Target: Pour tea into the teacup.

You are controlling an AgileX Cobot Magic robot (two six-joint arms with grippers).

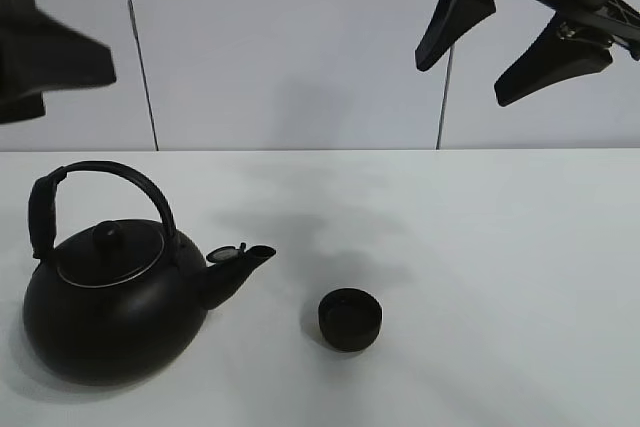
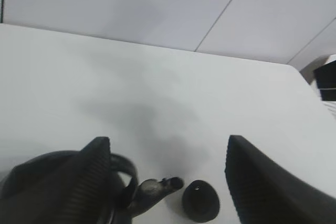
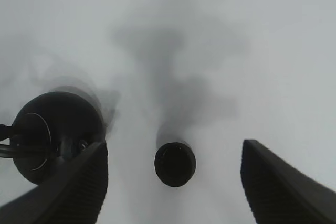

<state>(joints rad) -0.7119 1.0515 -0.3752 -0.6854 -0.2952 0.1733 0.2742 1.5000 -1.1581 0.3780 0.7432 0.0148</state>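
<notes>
A big round black kettle (image 1: 105,307) with an arched handle stands at the front left of the white table, spout pointing right. The small matte-black teacup (image 1: 350,319) stands just right of the spout, upright. My right gripper (image 1: 482,52) hangs open and empty high above the table, at the upper right. In the right wrist view the teacup (image 3: 175,163) lies between its fingers, far below, with the kettle (image 3: 55,135) beside it. My left gripper (image 2: 168,182) is open and empty, high above the kettle (image 2: 63,187) and teacup (image 2: 201,201).
The white table (image 1: 480,247) runs back to a pale panelled wall. Part of the left arm (image 1: 45,62) shows as a dark block at the upper left edge of the exterior view.
</notes>
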